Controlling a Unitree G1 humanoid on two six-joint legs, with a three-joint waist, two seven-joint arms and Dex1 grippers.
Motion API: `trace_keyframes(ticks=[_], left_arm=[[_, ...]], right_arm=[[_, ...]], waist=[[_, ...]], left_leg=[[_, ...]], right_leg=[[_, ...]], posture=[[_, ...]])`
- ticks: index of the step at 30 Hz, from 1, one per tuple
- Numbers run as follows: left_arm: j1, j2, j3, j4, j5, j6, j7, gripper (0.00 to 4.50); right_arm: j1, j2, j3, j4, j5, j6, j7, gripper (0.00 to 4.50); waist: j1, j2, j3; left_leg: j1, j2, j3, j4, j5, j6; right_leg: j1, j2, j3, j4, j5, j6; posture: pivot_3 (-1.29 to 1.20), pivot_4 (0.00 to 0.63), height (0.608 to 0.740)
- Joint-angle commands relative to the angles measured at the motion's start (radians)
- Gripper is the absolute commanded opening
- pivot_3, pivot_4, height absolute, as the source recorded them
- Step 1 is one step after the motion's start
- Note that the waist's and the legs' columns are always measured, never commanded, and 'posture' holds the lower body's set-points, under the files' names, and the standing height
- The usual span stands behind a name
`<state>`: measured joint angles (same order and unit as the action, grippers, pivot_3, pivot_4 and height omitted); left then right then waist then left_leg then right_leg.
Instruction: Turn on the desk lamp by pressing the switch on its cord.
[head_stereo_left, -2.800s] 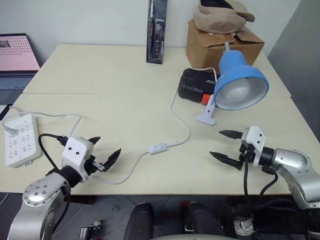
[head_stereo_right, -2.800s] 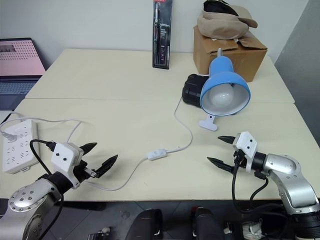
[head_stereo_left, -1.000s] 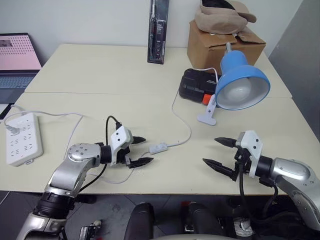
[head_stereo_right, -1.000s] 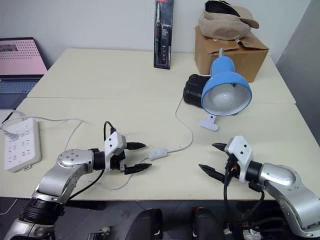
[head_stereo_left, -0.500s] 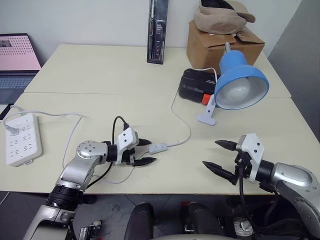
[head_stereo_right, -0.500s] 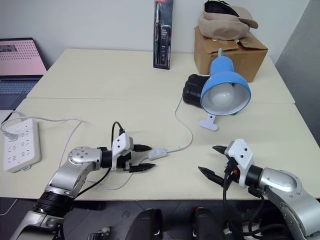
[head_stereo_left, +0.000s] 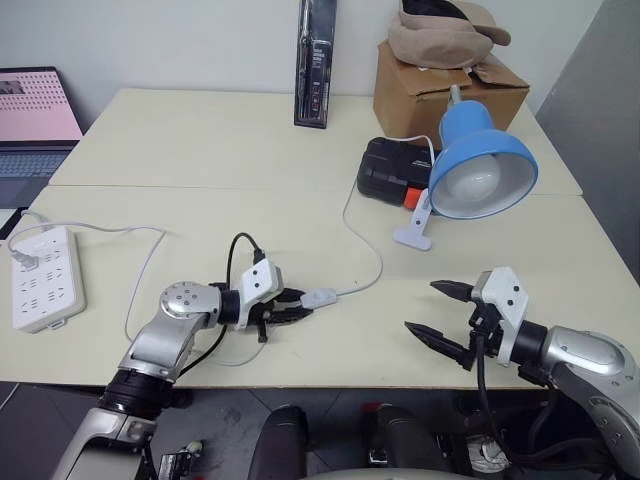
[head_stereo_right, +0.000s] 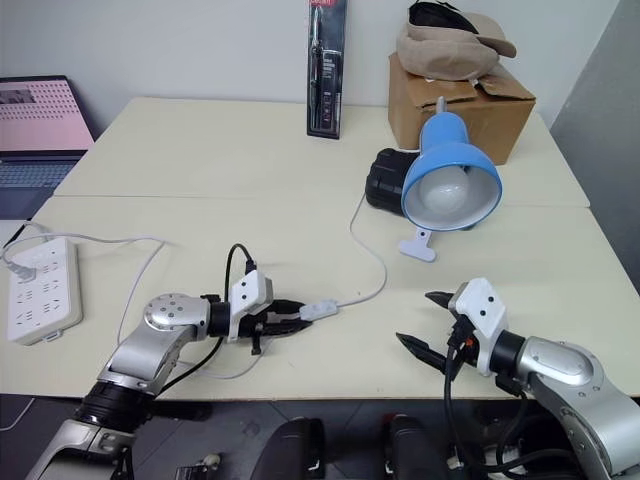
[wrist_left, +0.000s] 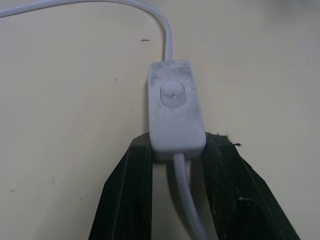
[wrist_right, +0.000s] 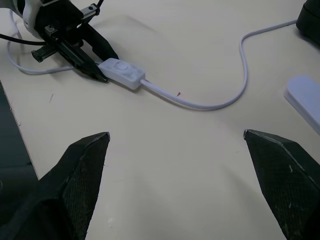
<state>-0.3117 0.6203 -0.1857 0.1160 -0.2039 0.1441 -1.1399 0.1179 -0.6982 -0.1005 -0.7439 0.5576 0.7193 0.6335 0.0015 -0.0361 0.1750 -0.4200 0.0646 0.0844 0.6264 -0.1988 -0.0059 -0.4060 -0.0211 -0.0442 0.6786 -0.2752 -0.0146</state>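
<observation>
Down on the table, the left pincer (wrist_left: 176, 160) clamps the smudged white oblong switch (wrist_left: 173, 111) by its end.

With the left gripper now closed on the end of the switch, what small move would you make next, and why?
Probably bring the open right gripper over to press the rocker. The left gripper clamps only the near end of the switch, steadying it on the table and leaving the rocker uncovered on top. The lamp looks unlit, so the press is not yet done.
</observation>
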Motion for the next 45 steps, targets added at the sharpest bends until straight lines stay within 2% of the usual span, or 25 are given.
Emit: trace_keyframes(ticks=[1, 3, 8, 12, 15, 17, 24, 37, 45], left_arm=[[-0.026, -0.024, 0.033, -0.044, -0.014, 0.011, 0.047, 1.06], [-0.028, -0.045, 0.052, -0.087, -0.022, 0.045, 0.102, 1.06], [-0.039, -0.103, 0.084, -0.183, -0.038, 0.142, 0.218, 1.06], [-0.032, -0.131, 0.073, -0.264, -0.056, 0.225, 0.265, 1.06], [-0.035, -0.14, 0.071, -0.289, -0.056, 0.266, 0.289, 1.06], [-0.038, -0.139, 0.068, -0.295, -0.047, 0.278, 0.303, 1.06], [-0.053, -0.151, 0.059, -0.317, -0.041, 0.319, 0.348, 1.06], [-0.074, -0.154, 0.065, -0.341, -0.063, 0.403, 0.376, 1.06], [-0.076, -0.145, 0.054, -0.343, -0.061, 0.401, 0.364, 1.06]], right_arm=[[-0.026, 0.018, -0.046, -0.054, 0.074, 0.085, -0.065, 4.5], [-0.044, 0.075, -0.077, -0.062, 0.171, 0.164, -0.14, 4.5], [-0.053, 0.26, -0.112, -0.045, 0.555, 0.281, -0.354, 4.5], [-0.095, 0.392, -0.055, 0.059, 0.689, 0.297, -0.534, 4.5], [-0.184, 0.532, -0.002, 0.186, 0.758, 0.271, -0.681, 4.5], [-0.236, 0.606, 0.02, 0.25, 0.78, 0.257, -0.745, 4.5], [-0.352, 0.755, 0.042, 0.412, 0.779, 0.194, -0.835, 4.5], [-0.385, 0.817, 0.039, 0.522, 0.726, 0.128, -0.862, 4.5], [-0.404, 0.818, 0.041, 0.548, 0.723, 0.108, -0.855, 4.5]], waist=[[0.0, 0.0, 0.0], [0.0, 0.0, 0.0], [-0.001, -0.001, 0.0], [-0.004, -0.001, 0.0], [-0.007, -0.001, -0.001], [-0.009, -0.001, -0.001], [-0.005, -0.001, -0.001], [-0.008, -0.001, -0.001], [-0.008, -0.001, -0.001]], left_leg=[[0.0, 0.0, 0.0, 0.0, 0.0, 0.0], [0.0, 0.0, 0.0, 0.0, 0.0, 0.0], [-0.001, 0.0, -0.001, 0.0, 0.0, 0.0], [-0.001, 0.0, -0.001, 0.001, 0.0, 0.0], [0.0, 0.0, 0.0, 0.002, 0.0, 0.0], [0.0, 0.0, 0.0, 0.002, 0.0, 0.001], [-0.003, 0.0, 0.0, 0.002, 0.001, 0.001], [-0.004, 0.0, 0.0, 0.002, 0.001, 0.001], [-0.004, 0.0, 0.0, 0.002, 0.001, 0.001]], right_leg=[[0.0, 0.0, 0.0, 0.0, 0.0, 0.0], [0.0, 0.0, 0.0, 0.0, 0.0, 0.0], [0.0, 0.0, 0.0, 0.001, 0.0, 0.0], [0.0, 0.0, 0.001, 0.001, 0.001, 0.001], [0.0, 0.0, 0.002, 0.001, 0.002, 0.003], [0.0, 0.001, 0.002, 0.002, 0.002, 0.003], [-0.001, 0.001, 0.003, 0.0, 0.002, 0.004], [-0.002, 0.001, 0.002, 0.001, 0.002, 0.004], [-0.002, 0.001, 0.002, 0.001, 0.002, 0.004]], posture=[[0.0, 0.15, 0.74], [0.0, 0.15, 0.74], [0.0, 0.15, 0.74], [0.0, 0.15, 0.74], [0.0, 0.15, 0.74], [0.0, 0.15, 0.74], [0.0, 0.15, 0.74], [0.0, 0.15, 0.74], [0.0, 0.15, 0.74]])
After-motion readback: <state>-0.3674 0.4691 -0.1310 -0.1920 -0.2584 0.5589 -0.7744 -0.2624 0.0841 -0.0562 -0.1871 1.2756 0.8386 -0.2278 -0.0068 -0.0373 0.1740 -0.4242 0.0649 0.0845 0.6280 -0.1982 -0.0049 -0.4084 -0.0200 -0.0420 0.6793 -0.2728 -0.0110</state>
